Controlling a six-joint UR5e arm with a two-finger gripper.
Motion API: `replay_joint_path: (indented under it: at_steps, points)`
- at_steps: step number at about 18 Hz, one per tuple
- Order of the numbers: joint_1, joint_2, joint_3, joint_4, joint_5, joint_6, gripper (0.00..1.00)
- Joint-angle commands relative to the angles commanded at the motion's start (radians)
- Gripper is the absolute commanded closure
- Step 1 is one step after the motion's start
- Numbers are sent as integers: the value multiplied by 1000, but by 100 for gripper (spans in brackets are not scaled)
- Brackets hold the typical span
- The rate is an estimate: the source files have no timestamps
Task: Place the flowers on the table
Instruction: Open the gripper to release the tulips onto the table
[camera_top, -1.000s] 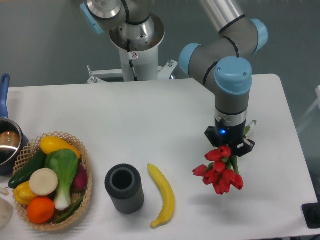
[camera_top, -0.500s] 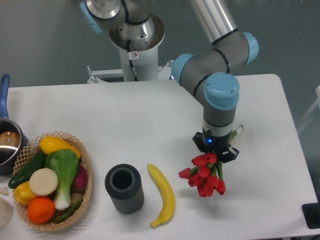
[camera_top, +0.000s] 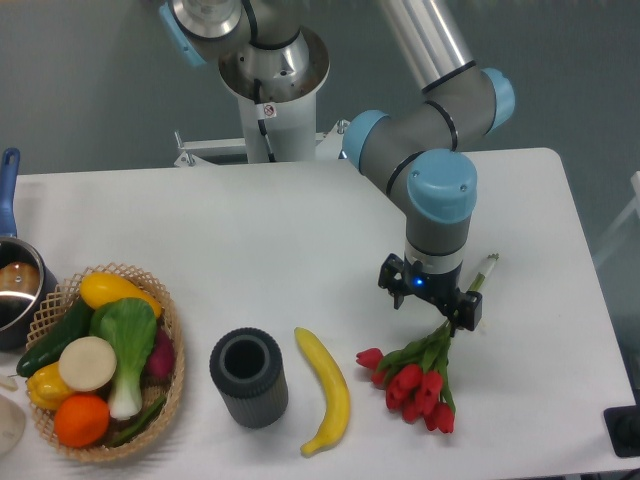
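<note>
A bunch of red tulips (camera_top: 412, 380) with green stems lies flat on the white table (camera_top: 250, 230), right of the banana, its stems running up and right under the gripper to a pale end (camera_top: 487, 266). My gripper (camera_top: 431, 294) hangs just above the stems with its fingers (camera_top: 468, 311) spread apart, open and holding nothing.
A yellow banana (camera_top: 325, 388) lies left of the tulips. A dark grey ribbed cup (camera_top: 248, 376) stands beside it. A wicker basket (camera_top: 170, 385) of vegetables and fruit sits at the front left, a pot (camera_top: 14, 285) at the left edge. The arm's base (camera_top: 270, 80) stands at the back.
The gripper carried the tulips left and down, then opened. The tulips dropped out of the fingers and now lie on the table.
</note>
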Motion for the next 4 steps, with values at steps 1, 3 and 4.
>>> replay_joint_path:
  at_steps: [1,3,4]
  points:
    - [14,0,3,2,-18,0,0]
    - [45,3,6,6,-58,2,0]
    - [48,5,8,8,-58,2,0]
